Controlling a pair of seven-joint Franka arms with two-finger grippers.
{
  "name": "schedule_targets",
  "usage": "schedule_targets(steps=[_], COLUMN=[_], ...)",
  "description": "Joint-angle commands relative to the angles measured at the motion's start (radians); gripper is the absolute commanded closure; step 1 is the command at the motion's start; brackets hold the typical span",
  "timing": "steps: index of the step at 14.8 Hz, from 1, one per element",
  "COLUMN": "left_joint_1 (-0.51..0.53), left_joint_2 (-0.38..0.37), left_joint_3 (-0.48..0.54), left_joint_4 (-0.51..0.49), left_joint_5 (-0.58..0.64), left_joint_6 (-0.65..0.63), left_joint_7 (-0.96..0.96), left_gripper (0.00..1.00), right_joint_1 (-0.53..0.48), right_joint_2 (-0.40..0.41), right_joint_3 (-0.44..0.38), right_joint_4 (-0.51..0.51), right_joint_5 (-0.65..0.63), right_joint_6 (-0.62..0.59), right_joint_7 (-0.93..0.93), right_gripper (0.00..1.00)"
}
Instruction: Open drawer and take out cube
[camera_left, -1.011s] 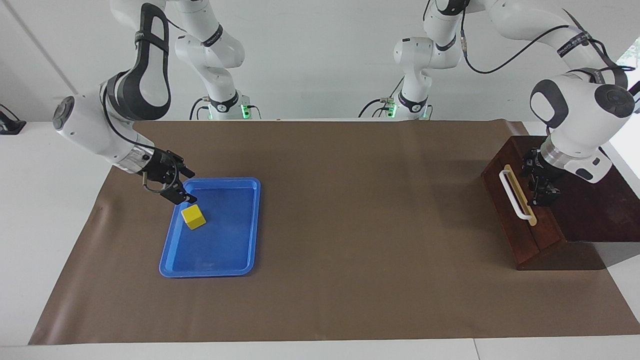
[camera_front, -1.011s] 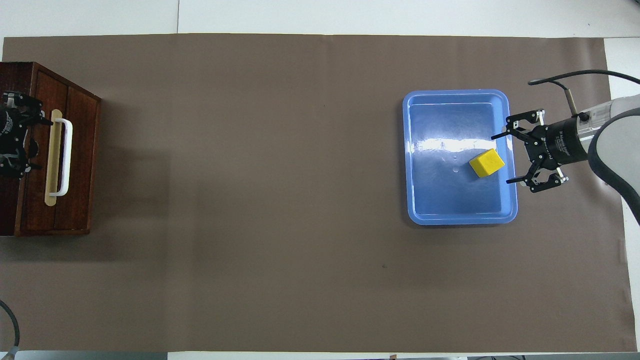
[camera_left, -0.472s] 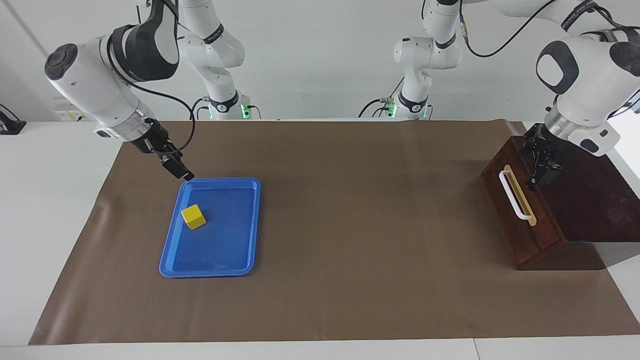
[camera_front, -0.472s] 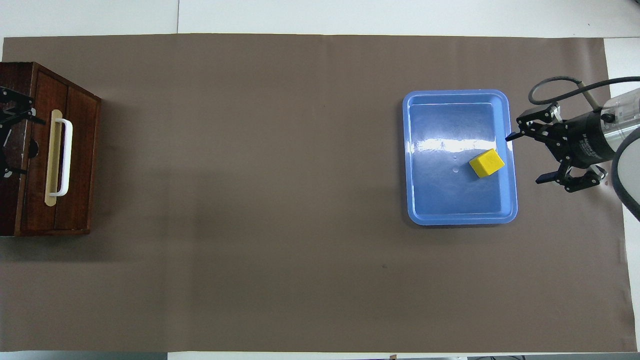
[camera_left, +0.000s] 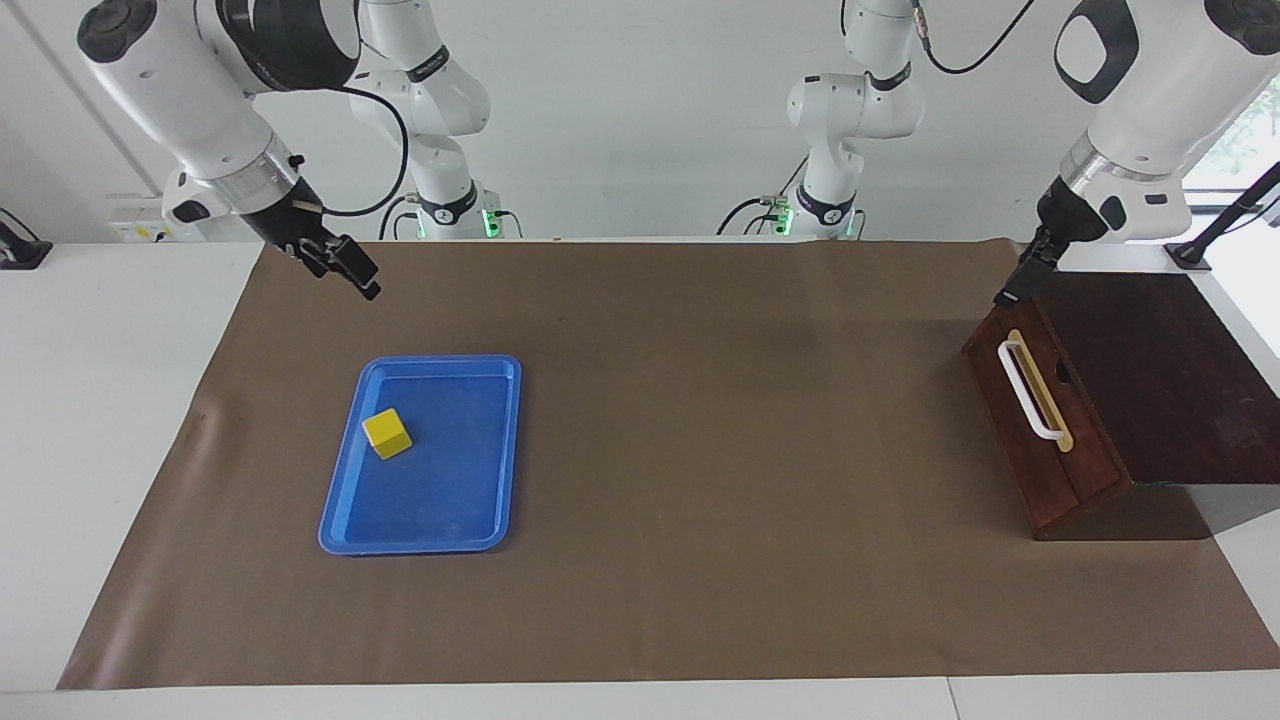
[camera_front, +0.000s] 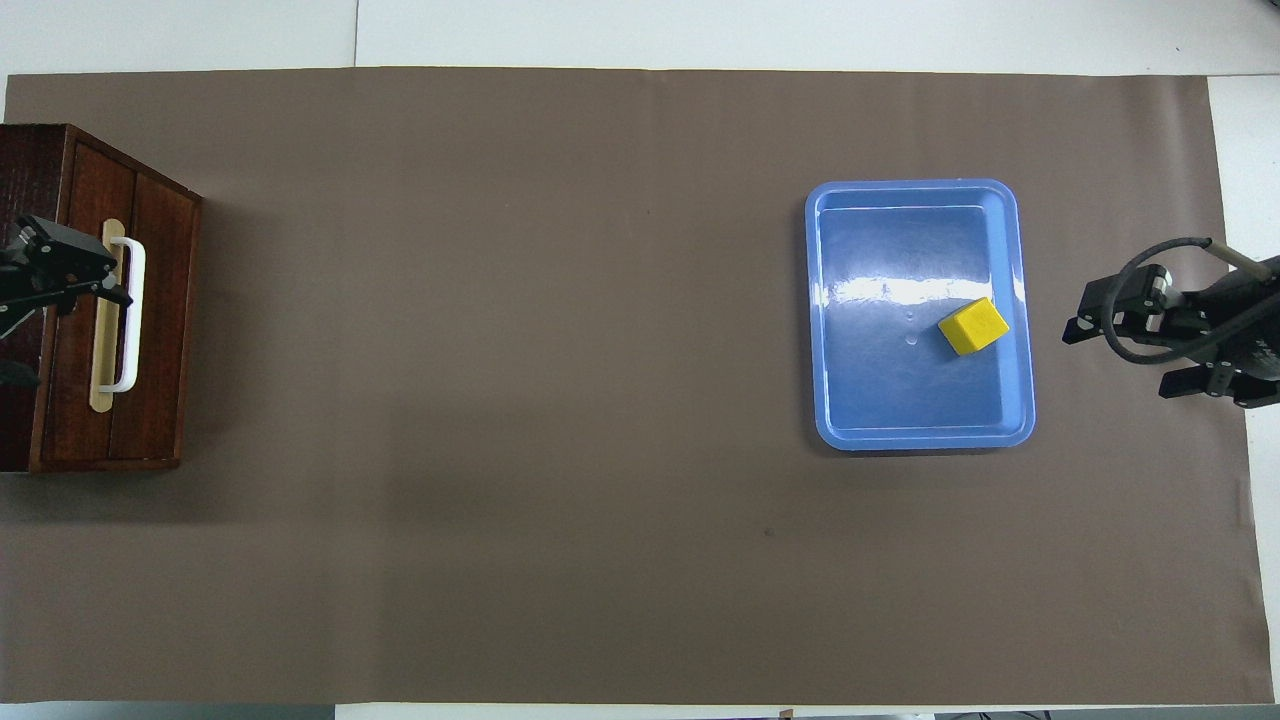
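The yellow cube (camera_left: 387, 433) lies in the blue tray (camera_left: 410, 548), in the part toward the right arm's end; it also shows in the overhead view (camera_front: 973, 326). The drawer (camera_left: 1040, 440) is shut in its dark wooden box (camera_left: 1160, 370) at the left arm's end, white handle (camera_left: 1030, 392) facing the table's middle. My right gripper (camera_left: 358, 280) is open and empty, raised over the mat beside the tray (camera_front: 920, 440). My left gripper (camera_left: 1008, 292) hangs over the box's front edge above the handle (camera_front: 127, 315), touching nothing.
A brown mat (camera_left: 720, 480) covers the table between tray and box. White table surface (camera_left: 120, 400) shows past the mat's edges. The arm bases stand along the robots' edge.
My right gripper has risen away from the cube and tray, toward the right arm's end. My left gripper has lifted off the top of the box. Cube and drawer have not moved.
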Motion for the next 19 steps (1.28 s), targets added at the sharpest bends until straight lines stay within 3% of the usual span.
schedule_targets(steps=[1, 6, 12, 19], left_joint_1=[0.029, 0.063, 0.077, 0.080], left_joint_2=[-0.029, -0.014, -0.015, -0.004], left_joint_3=[-0.061, -0.116, -0.141, -0.153], left_joint_4=[-0.011, 0.023, 0.046, 0.049], left_joint_5=[-0.017, -0.023, -0.038, -0.034], left_joint_6=[-0.069, -0.097, -0.126, -0.119], left_joint_7=[0.233, 0.422, 0.555, 0.570], left_gripper=[0.00, 0.00, 0.00, 0.00], right_joint_1=[-0.012, -0.029, -0.014, -0.012], right_joint_2=[-0.021, -0.005, -0.006, -0.006], right_joint_3=[0.019, 0.016, 0.019, 0.021], right_joint_4=[-0.011, 0.043, 0.037, 0.034], right_joint_5=[-0.031, -0.160, -0.154, -0.143], right_joint_6=[-0.031, -0.024, -0.015, -0.018], right_joint_7=[-0.110, -0.411, -0.419, -0.472], right_gripper=[0.00, 0.00, 0.00, 0.00])
